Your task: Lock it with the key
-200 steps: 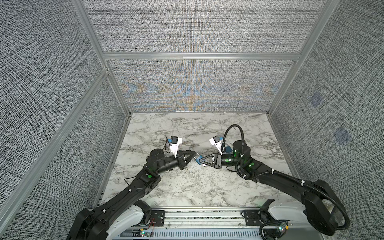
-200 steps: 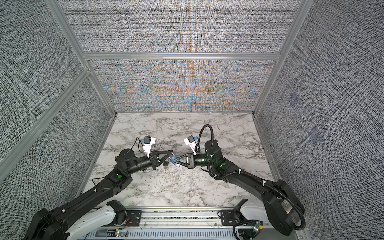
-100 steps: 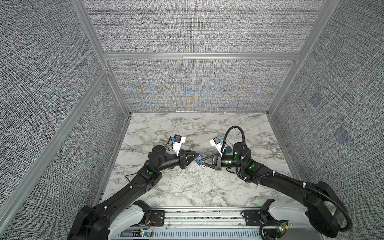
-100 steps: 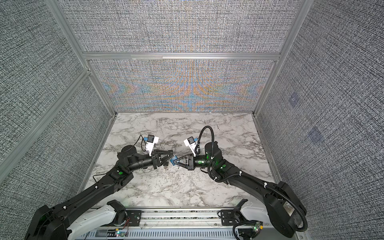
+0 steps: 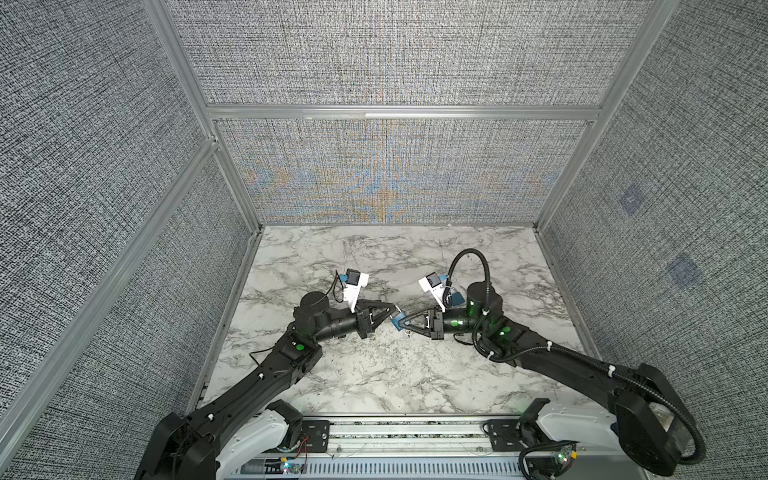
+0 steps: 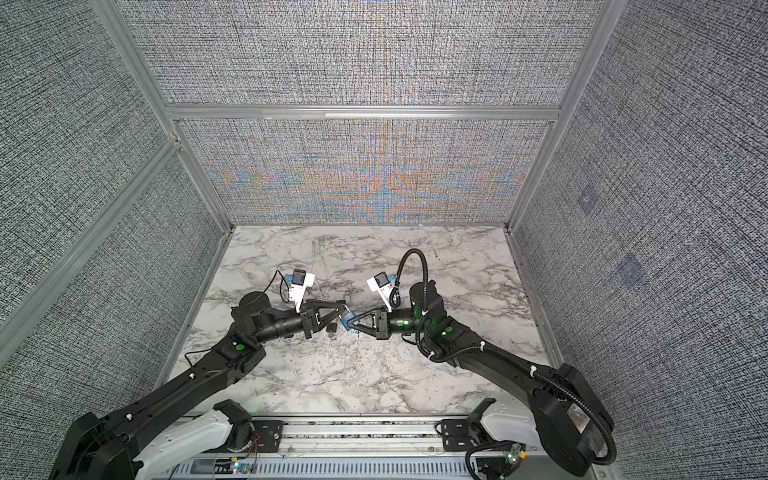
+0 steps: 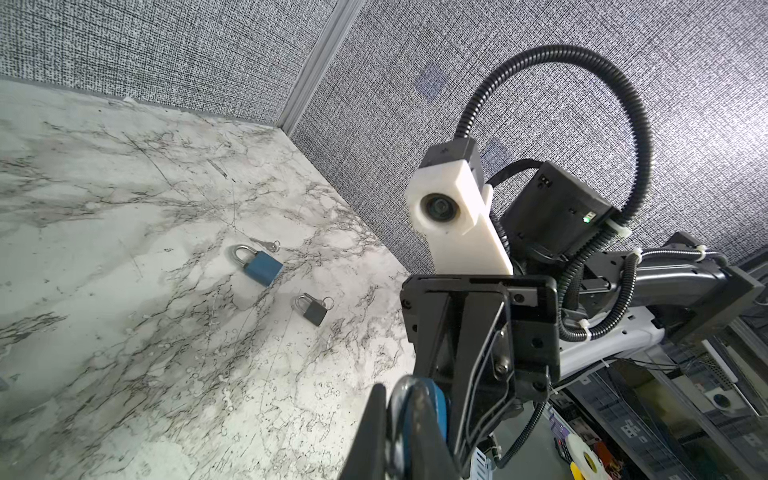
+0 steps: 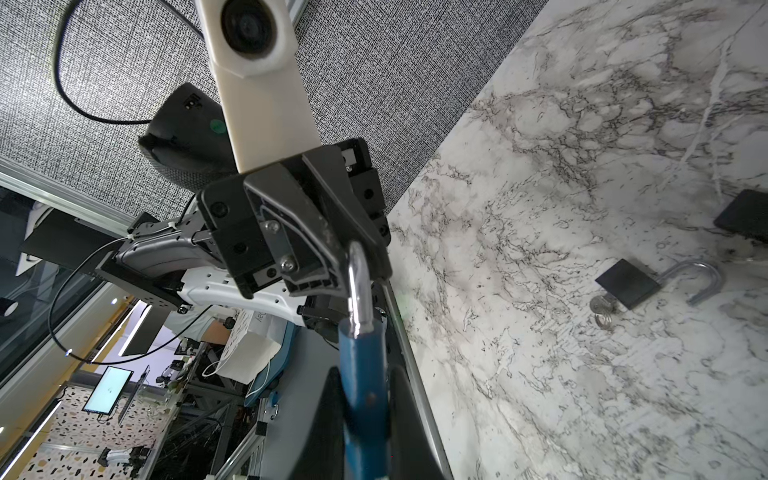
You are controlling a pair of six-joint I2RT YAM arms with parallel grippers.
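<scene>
Marble table [image 5: 374, 374] lay under both arms: right gripper [image 5: 400, 324] pinched a padlock [image 8: 363, 374]; left gripper [image 5: 390, 313] pinched its shackle [image 8: 358, 282].

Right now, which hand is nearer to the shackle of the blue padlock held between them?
Left. The left hand is shut on the shackle itself; the right hand grips the blue padlock by its body.

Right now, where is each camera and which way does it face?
Top views: high overhead, looking down at the marble table; left arm and right arm show.
Left wrist: on left arm, facing the right arm; left end effector shows.
Right wrist: on right arm, facing left arm; right end effector shows.
Shared: both wrist views see the held blue padlock.
</scene>
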